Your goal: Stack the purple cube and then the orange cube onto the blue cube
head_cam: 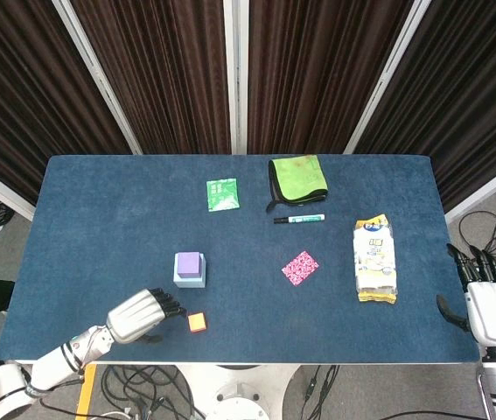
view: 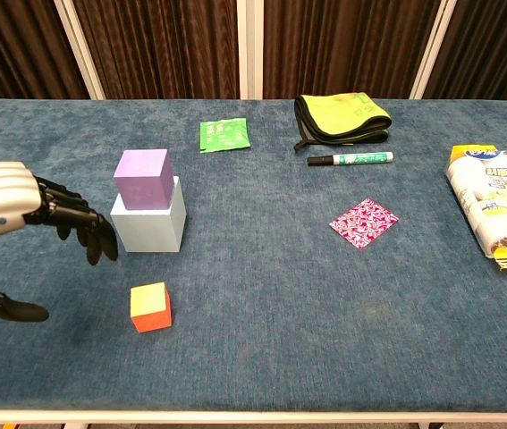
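Left hand (view: 12, 214) spread, holding nothing (right hand (head_cam: 491, 308) likewise); orange cube (view: 150, 307) beside it.

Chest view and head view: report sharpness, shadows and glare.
Chest view: sharp, with soft shadows beside the orange cube and under the left robot hand; mild sheen on the hand's metal back. Head view: even light, no blur, objects small.

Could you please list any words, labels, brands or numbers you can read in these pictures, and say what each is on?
None can be read with certainty.
Green packet: pale print, too small.
Marker: label print, blurred.
Yellow and white package: blue characters at the top, too blurred.
Pink patterned packet: pattern only, no text seen.
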Motion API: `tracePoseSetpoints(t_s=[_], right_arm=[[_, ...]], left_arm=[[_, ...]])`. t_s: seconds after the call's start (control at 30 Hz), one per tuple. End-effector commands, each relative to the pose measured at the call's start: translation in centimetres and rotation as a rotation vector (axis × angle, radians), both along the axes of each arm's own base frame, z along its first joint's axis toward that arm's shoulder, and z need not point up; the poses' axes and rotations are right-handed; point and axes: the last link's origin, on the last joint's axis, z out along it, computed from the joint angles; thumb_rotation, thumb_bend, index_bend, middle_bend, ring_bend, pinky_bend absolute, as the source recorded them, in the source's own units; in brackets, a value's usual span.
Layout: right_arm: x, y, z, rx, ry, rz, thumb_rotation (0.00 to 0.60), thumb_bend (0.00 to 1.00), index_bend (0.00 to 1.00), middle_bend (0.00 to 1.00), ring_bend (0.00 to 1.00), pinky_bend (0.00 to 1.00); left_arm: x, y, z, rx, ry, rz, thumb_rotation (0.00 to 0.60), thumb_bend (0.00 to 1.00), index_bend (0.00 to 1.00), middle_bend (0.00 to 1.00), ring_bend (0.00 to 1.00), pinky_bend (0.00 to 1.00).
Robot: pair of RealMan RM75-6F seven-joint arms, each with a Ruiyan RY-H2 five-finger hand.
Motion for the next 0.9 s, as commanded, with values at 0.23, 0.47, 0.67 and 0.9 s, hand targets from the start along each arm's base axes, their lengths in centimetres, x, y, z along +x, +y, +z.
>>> tracePoseSetpoints(t_s=[0.23,0.47,0.67,0.9], right_arm=[[-0.2,0.0,0.1,-0.003,-0.005,-0.003,0.600,0.26,0.02,0.17,0.00,0.00],[-0.2,0.0,0.2,-0.002,-0.009,-0.001,0.600,0.26,0.02,0.17,0.00,0.00],[-0.2,-0.1,0.3,-0.005,-0.015,-0.001,0.600,0.26,0.02,0.17,0.00,0.00],[-0.2,-0.1,0.3,-0.001,-0.014,-0.003,0.600,0.26,0.02,0.17,0.00,0.00]], left_arm=[[1.9,0.2,-2.0,-0.004,0.008,-0.363,0.600,0.15,0.42,0.55,0.44,0.48],[3.1,1.1,-3.5,-0.004,0.041,-0.455,0.600,0.15,0.41,0.55,0.44,0.48],[3.7,2.4,-4.3,0.015,0.078,-0.501,0.600,0.15,0.41,0.55,0.44,0.48],[4.1,3.3,-5.0,0.021,0.095,-0.532,0.600,0.15,0.41,0.55,0.44,0.48]])
